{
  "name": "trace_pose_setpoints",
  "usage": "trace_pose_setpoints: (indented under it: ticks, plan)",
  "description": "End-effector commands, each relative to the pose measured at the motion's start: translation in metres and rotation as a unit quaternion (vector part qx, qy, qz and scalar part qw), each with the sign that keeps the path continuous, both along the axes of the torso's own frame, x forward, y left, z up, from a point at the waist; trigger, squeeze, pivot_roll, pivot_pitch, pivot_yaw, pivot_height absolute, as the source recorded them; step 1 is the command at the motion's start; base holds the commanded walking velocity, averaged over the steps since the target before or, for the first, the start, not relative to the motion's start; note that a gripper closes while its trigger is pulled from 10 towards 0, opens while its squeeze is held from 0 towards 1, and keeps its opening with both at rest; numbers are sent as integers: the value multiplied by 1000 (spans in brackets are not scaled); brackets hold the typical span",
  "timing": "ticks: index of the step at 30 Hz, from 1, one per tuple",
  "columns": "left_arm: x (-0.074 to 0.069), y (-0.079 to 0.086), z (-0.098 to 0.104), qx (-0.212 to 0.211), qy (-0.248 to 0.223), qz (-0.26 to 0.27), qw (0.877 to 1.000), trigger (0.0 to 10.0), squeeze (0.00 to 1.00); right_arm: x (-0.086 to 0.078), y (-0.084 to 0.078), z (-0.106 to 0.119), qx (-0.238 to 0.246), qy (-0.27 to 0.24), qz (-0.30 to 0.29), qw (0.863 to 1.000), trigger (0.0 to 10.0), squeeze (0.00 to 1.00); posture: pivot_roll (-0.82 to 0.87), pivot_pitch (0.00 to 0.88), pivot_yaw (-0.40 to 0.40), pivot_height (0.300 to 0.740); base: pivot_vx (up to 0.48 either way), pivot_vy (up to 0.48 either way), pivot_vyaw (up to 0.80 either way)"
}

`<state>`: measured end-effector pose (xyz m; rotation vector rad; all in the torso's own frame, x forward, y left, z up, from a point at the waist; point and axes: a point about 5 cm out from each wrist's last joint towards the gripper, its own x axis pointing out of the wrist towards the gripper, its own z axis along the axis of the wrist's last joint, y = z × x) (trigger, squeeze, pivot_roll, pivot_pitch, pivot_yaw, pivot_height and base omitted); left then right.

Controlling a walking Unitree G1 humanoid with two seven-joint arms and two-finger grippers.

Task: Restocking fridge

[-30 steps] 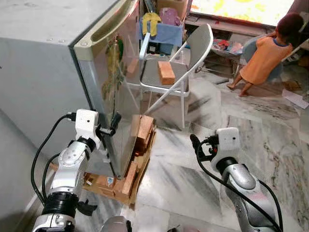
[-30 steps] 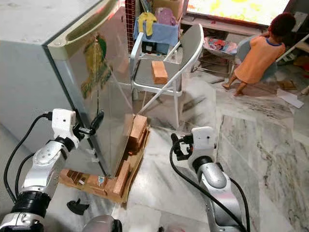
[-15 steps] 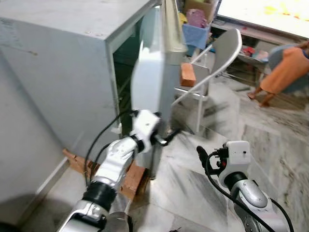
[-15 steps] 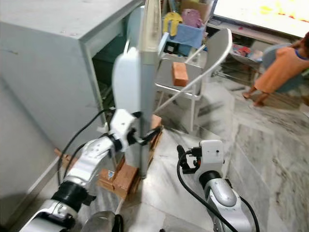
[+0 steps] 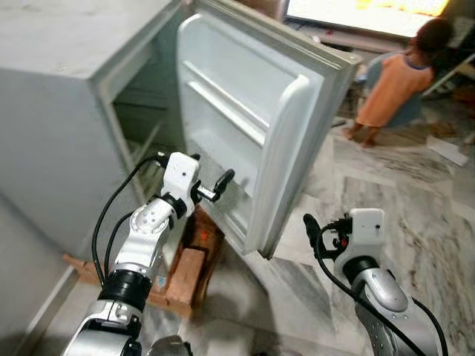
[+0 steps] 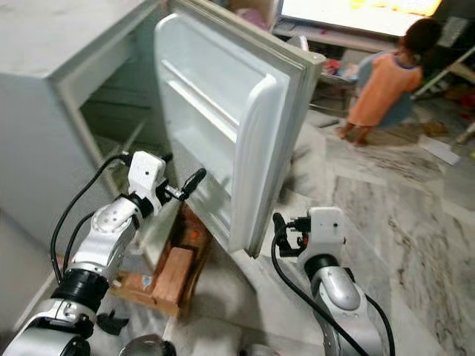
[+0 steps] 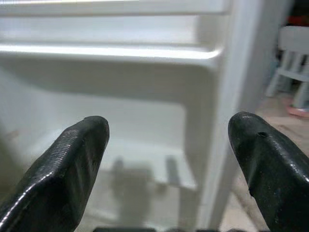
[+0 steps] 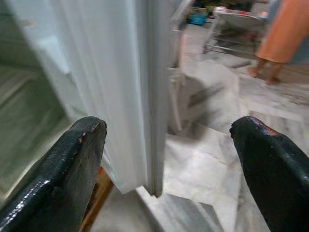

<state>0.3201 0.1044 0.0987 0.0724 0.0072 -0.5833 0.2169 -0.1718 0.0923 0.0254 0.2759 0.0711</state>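
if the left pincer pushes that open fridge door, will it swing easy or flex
The fridge door probably swings freely: its shelves look bare, so it is likely light. The thick moulded panel looks stiff, unlikely to flex. The left pincer is open beside its inner face, so a nudge might slide on the smooth plastic.

I'm seeing a marble floor (image 5: 415, 185) with grey veining carrying everything here. The fridge (image 5: 67, 111) is sitting raised on brick-like blocks (image 5: 185, 274) that are lying on a flat brown sheet under its front edge. A person (image 5: 390, 78) is standing barefoot on the floor further back, with a sheet of paper (image 5: 454, 150) lying near them.
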Motion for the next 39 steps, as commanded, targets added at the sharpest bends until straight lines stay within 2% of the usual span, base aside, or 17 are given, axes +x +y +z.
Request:
trace_pose_setpoints:
  ticks: [1,9,16,23,35,39]
  plan:
    - [-1,-12,1,-3,-4,-22,1000,10000,0,1,-5,-1,-9,1,-10,1000,10000,0,60,0,-62,740,375,-296,-419]
    - [-5,-20,-3,0,-2,-37,999,10000,0,0,-6,-2,-7,1,-16,1000,10000,0,45,3,-58,740,369,-302,0]
    - [1,-14,-6,22,2,-3,1000,10000,0,1,-6,-2,-9,1,-16,1000,10000,0,44,4,-58,740,471,0,0]
    - [4,-13,-5,23,2,4,1000,10000,0,3,-5,-2,-10,-1,-16,1000,10000,0,46,4,-58,740,480,0,0]
    - [5,-21,-8,39,4,-9,999,10000,0,6,-4,-3,-9,-3,-19,1000,10000,0,45,0,-54,740,480,0,0]
    - [4,-19,-4,24,-4,-7,1000,10000,0,7,-3,-4,-8,-4,-20,1000,10000,0,42,0,-48,740,341,0,0]
